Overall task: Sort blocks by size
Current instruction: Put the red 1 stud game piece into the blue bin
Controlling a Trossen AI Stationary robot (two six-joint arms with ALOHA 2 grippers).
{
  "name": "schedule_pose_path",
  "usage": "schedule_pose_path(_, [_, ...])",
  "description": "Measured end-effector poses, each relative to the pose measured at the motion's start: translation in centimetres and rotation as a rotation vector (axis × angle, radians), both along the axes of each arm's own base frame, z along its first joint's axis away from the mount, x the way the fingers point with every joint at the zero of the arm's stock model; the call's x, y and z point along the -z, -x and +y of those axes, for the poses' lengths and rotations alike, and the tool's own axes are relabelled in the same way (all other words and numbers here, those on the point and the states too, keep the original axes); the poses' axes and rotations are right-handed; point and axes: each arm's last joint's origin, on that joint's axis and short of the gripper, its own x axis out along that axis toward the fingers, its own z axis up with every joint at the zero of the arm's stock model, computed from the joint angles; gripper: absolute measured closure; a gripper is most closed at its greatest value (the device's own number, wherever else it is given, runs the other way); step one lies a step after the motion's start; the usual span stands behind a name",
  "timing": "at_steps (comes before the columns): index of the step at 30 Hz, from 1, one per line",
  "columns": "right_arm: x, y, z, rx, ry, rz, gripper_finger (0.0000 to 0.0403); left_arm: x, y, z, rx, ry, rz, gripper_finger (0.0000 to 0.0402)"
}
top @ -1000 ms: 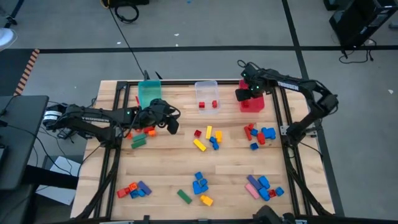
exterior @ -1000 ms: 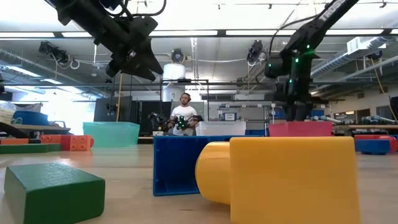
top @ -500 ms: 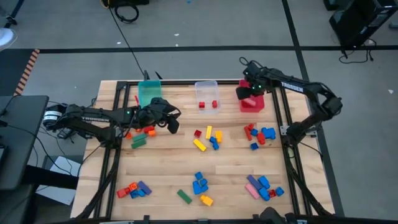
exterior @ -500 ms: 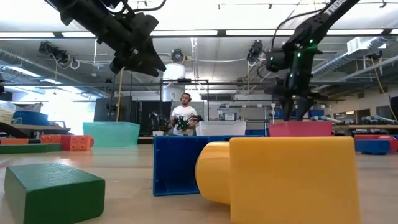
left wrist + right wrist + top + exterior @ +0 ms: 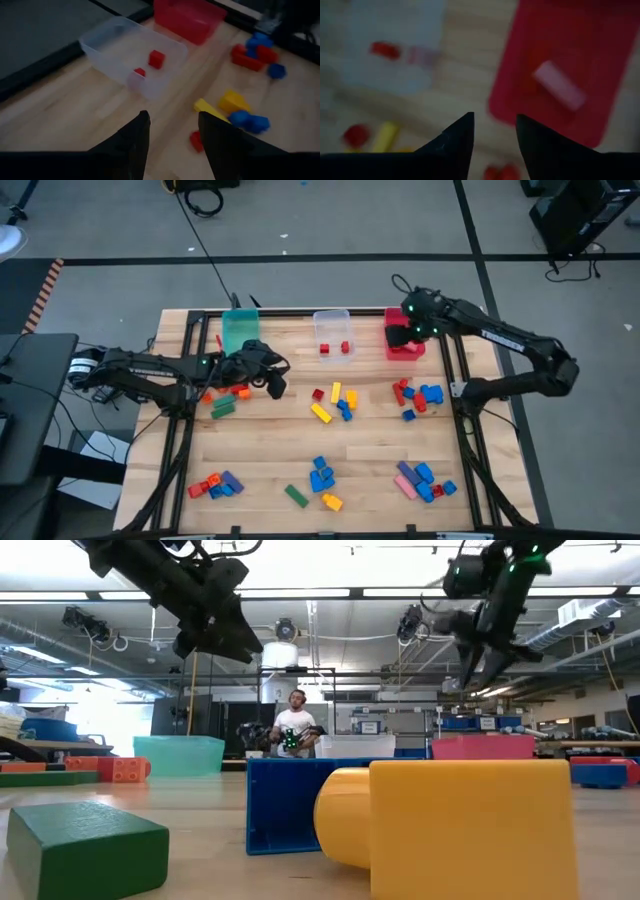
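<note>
Two grippers hang with jaws parted and empty. Right gripper is above the red bin, where a pink bar lies, likely just dropped. Left gripper hovers near the teal bin. Remaining blocks dot the bench.

Overhead light: even and bright across the worktop, shadows faint.
Low view: ceiling strip lights glare (arms silhouetted).
Wrist views: dim, soft; red bin blurred.
</note>
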Motion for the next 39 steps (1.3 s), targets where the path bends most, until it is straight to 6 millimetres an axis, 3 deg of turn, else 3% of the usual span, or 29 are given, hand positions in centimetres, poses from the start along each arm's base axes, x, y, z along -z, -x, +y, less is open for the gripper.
schedule_pose_path(7, [-1.0,-1.9,5.1,-0.005,-0.006,-0.081,0.0282,-1.7,1.4,-1.9,0.077,-0.001,0.130,0.0225])
schedule_pose_path(15, [0.0,-4.4,10.3,-0.065,-0.045,-0.064,0.0292,-2.5,3.1,-5.2,0.240,-0.040,0.400,0.0225])
schedule_pose_path(21, [1.1,-5.4,14.0,-0.096,-0.062,-0.035,0.0293,-2.3,4.2,-8.3,0.544,-0.157,0.502,0.0225])
schedule_pose_path(25, [1.9,-6.0,16.2,-0.082,-0.065,-0.026,0.0293,-2.0,4.8,-10.0,0.651,-0.199,0.535,0.0225])
schedule_pose_path(32, [3.5,-6.6,19.2,-0.096,-0.077,0.009,0.0293,-1.5,5.7,-12.1,0.675,-0.128,0.553,0.0225])
schedule_pose_path(39, [4.5,-6.8,20.7,-0.153,-0.065,0.050,0.0293,0.2,5.8,-14.4,0.635,-0.010,0.628,0.0225])
